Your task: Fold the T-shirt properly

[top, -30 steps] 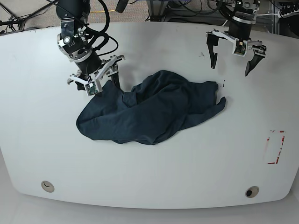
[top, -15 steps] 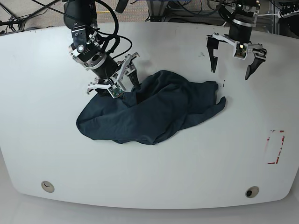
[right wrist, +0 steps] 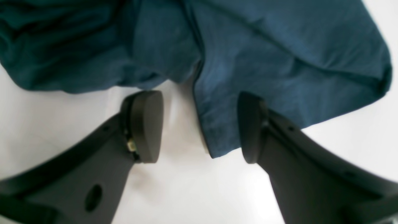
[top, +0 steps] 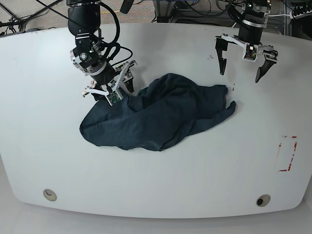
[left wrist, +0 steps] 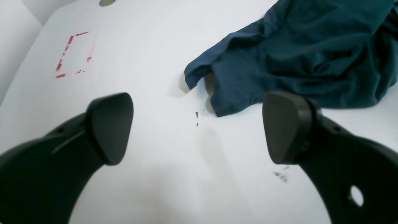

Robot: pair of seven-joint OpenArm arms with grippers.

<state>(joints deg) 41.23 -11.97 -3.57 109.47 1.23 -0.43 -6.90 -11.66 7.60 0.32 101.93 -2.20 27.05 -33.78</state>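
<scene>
i see the t-shirt (top: 158,114) crumpled mid-table (top: 195,175). my right gripper (right wrist: 199,126) has its jaws apart astride a cloth edge; whether they touch the fabric is unclear. my left gripper (left wrist: 199,127) hovers just beside the shirt, jaws wide apart, empty.

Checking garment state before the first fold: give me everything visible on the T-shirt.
The T-shirt is plain dark navy, soft cloth, no print visible. It lies crumpled in one heap mid-table, unfolded, with bunched ridges and overlapping layers. One flap points toward the far right edge. The right gripper is open, straddling a corner of the cloth's edge; whether its fingers touch the fabric is unclear. The left gripper is open above bare table, apart from the shirt's nearest corner.
</scene>
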